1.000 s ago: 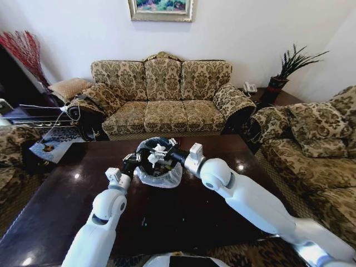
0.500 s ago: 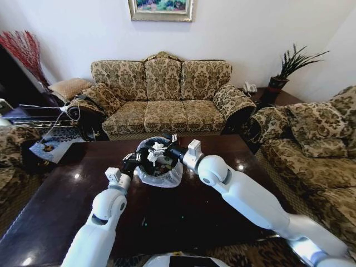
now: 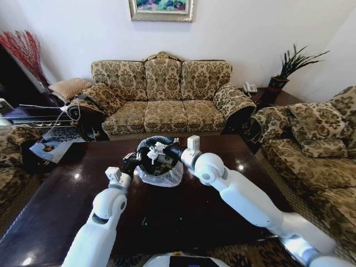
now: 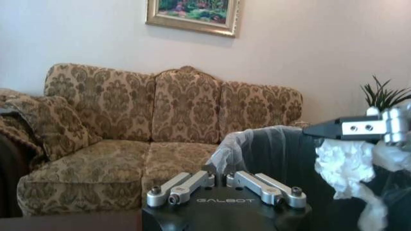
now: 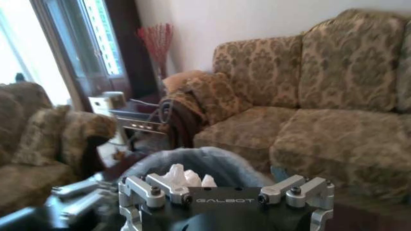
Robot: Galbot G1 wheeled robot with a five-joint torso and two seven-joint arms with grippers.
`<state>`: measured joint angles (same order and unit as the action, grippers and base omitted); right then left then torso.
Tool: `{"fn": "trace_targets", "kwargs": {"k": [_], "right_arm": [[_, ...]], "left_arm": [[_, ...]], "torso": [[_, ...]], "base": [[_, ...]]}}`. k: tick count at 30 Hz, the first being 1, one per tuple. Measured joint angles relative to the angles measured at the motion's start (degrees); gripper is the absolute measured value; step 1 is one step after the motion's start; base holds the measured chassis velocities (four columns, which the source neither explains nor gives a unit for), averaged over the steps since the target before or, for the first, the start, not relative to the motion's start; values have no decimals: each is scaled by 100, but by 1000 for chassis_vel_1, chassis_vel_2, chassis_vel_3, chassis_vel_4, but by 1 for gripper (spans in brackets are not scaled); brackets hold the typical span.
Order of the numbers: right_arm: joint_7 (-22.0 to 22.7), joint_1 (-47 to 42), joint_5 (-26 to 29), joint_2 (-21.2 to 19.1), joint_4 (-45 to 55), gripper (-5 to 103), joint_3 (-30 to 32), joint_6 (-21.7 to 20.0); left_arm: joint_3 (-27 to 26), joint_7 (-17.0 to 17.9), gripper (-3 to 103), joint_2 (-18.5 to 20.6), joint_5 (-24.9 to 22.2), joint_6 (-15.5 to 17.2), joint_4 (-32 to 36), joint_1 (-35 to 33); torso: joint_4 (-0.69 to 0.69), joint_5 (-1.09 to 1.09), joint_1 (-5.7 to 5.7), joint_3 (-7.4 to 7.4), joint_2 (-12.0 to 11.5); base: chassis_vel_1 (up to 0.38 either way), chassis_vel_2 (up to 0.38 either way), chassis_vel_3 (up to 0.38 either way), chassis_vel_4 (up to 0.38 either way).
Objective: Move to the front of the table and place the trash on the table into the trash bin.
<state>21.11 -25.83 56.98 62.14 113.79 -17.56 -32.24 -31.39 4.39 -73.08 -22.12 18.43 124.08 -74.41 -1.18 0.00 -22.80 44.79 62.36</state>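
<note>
Right jaws: the right gripper reaches over the mouth of the bin, its jaws wide open over a crumpled wad of white paper; in the left wrist view its dark fingertip is by the top of the wad, which shows against the bin's black inside.

Left jaws: the left gripper sits against the bin's left side; its jaws stand together at the folded bag, but I cannot tell whether they grasp it.

Paper: clear of the surface, over the bin opening, white folds showing just under the right gripper's open fingers.

Bin: a small round dark trash bin lined with a translucent whitish plastic bag stands on the far middle part of the surface, between the two arms; the bag is folded over the rim.

Surface: the large low rectangular table of dark glossy brown wood carries the bin; a few tiny pale specks lie on its near part, too small to tell what they are.

Beyond: a patterned beige three-seat sofa stands behind the table.
</note>
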Motion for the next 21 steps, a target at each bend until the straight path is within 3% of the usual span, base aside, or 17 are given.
{"fn": "trace_targets", "kwargs": {"k": [3, 7, 21], "right_arm": [[-233, -46, -432, -58, -94, 100, 3, 79], [-658, -131, -1429, -203, -244, 100, 30, 312], [-964, -202, -1727, -633, -46, 100, 451, 425]], "left_arm": [[0, -4, 3, 0, 0, 0, 2, 0], [-8, -16, 3, 2, 0, -5, 23, -13], [0, -26, 3, -12, 5, -8, 55, -20]], "torso": [[0, 0, 0, 0, 0], [0, 1, 0, 0, 0], [1, 1, 0, 0, 0]], "base": [[0, 0, 0, 0], [0, 0, 0, 0], [0, 0, 0, 0]]}}
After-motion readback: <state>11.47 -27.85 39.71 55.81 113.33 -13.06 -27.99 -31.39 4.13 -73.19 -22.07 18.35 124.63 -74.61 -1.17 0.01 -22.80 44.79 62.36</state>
